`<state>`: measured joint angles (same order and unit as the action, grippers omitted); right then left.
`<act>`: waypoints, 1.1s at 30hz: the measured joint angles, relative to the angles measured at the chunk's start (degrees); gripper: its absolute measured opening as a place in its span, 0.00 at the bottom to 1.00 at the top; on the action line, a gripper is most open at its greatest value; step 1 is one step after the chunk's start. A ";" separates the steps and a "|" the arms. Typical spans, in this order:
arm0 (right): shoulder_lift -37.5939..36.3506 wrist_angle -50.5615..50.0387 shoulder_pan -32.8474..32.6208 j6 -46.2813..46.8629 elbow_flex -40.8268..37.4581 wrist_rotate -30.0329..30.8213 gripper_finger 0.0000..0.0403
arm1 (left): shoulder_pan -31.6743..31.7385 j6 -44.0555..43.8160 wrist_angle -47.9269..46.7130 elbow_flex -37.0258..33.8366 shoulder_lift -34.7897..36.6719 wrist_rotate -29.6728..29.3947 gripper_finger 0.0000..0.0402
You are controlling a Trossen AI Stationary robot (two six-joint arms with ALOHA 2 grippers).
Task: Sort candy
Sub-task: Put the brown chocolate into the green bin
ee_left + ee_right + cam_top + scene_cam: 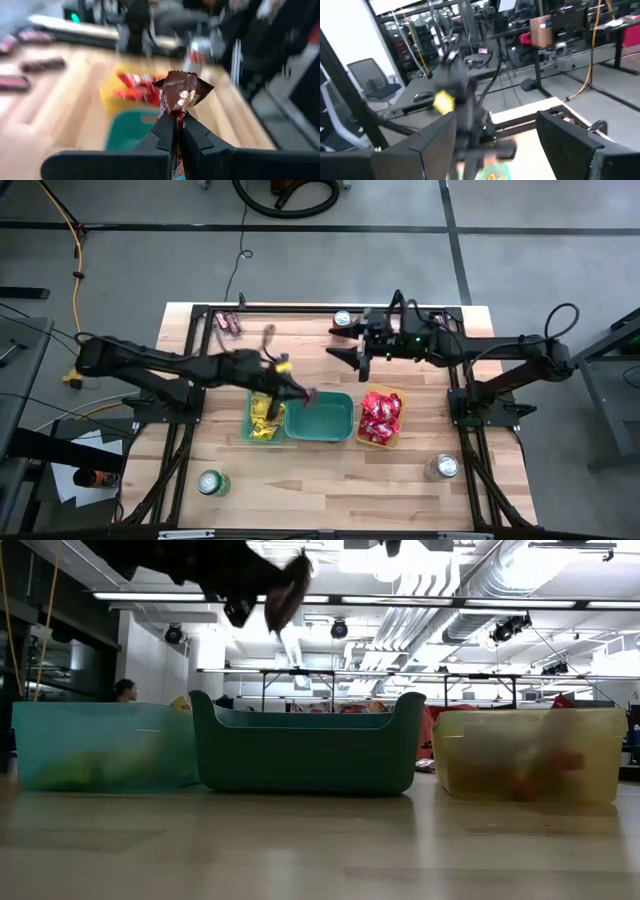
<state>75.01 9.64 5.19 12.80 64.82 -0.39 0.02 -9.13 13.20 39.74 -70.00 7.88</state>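
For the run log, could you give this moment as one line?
left gripper: shut on brown candy bar, above teal bin | right gripper: open, empty, waiting at table's rear

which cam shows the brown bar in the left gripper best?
Left wrist view: the brown bar sits pinched in the left gripper, wrapper filling centre. High view shows a blurred sliver above the teal bin; low view a dark silhouette; right wrist nothing clear.

Three bins crowd mid-table; bare wood in front lies open.

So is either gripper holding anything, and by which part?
The left gripper pinches a dark brown candy bar by its middle; the right gripper holds nothing.
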 joint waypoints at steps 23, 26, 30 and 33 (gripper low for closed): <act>-1.37 -8.86 1.20 -0.38 0.00 0.16 0.66 | -2.42 4.85 -27.08 16.95 -16.35 -3.56 0.43; -2.30 -11.50 1.38 0.41 0.00 0.67 0.66 | -0.58 4.84 -32.88 19.24 -13.24 -3.52 0.47; -3.82 -19.06 3.03 4.90 0.00 3.63 0.66 | 3.18 3.46 -34.06 18.56 -6.28 -3.60 0.48; -4.57 -24.81 4.80 8.90 0.00 6.51 0.66 | 6.04 3.17 -29.13 16.21 0.05 -3.61 0.48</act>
<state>70.44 -15.17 9.99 21.69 64.82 6.12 6.06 -5.95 -15.93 55.95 -69.95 4.27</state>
